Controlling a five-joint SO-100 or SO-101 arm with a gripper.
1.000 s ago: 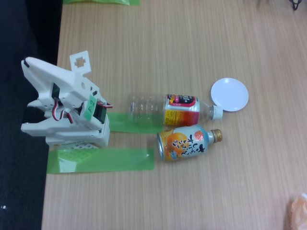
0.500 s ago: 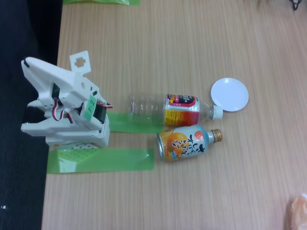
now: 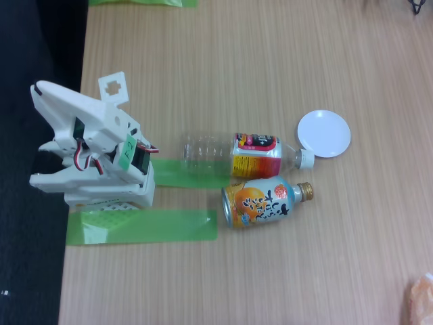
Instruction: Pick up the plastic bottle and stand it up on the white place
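The plastic bottle (image 3: 233,156) lies on its side on the wooden table. It is clear and ribbed, with a red and yellow label, and its white cap points right. The cap almost touches the white place (image 3: 324,133), a small round white disc just up and right of it. The white arm is folded over its base at the table's left edge. My gripper (image 3: 42,162) hangs out past that edge, far left of the bottle and holding nothing. I cannot tell from this angle how its jaws stand.
An orange and light-blue bottle-can (image 3: 264,202) with a gold cap lies just below the plastic bottle, nearly touching it. Green tape strips (image 3: 142,227) lie by the arm's base. An orange object (image 3: 421,298) shows at the bottom right corner.
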